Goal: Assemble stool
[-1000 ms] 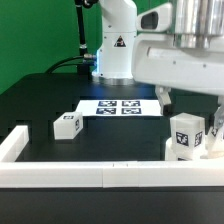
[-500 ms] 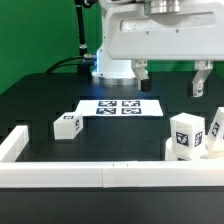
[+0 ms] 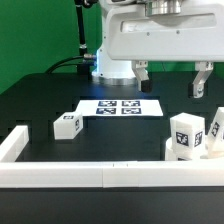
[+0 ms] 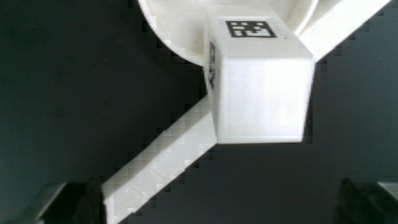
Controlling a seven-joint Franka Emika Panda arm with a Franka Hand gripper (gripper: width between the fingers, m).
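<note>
**Open gripper above a stool leg**

Exterior view: your two-finger gripper (image 3: 172,80) hangs at upper right, jaws wide apart and empty. Below it, at the right edge, is a blocky white plastic stool leg (image 3: 187,135) with black-and-white square tags. A second tagged leg (image 3: 68,124) sits well apart at centre left. A long white border rail (image 3: 90,178) crosses the bottom. No words are readable, only tag patterns.

Wrist view: a tagged leg (image 4: 260,90), probably the nearer one, lies ahead of the dark fingertips (image 4: 68,203). Its long axis crosses the line joining them. Its tagged end overlaps the round white seat (image 4: 175,22).
</note>
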